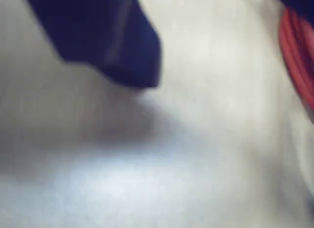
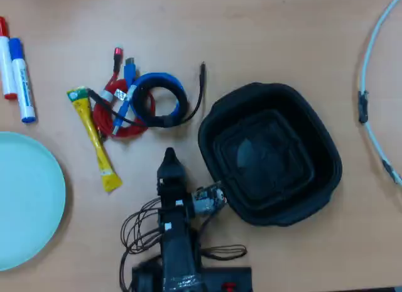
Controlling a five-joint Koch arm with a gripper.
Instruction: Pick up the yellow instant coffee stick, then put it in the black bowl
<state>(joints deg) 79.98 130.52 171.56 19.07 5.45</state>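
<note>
The yellow instant coffee stick (image 2: 95, 140) lies flat on the wooden table, green patch at its far end, touching a coil of cables. The black bowl (image 2: 210, 138) stands right of centre and is empty. In the overhead view my gripper (image 2: 169, 156) points away from the base, between the stick and the bowl, and right of the stick's near end. Only one narrow tip shows, but the gripper is open. The wrist view is blurred. It shows one dark finger (image 1: 113, 41) above pale table. Stick and bowl are out of that view.
Coiled red and blue cables (image 2: 135, 103) lie beyond the gripper; a red cable (image 1: 297, 56) shows at the wrist view's right edge. Two white markers (image 2: 19, 78) and a pale turquoise plate (image 2: 25, 198) are at the left. A white cable (image 2: 370, 85) curves at the right.
</note>
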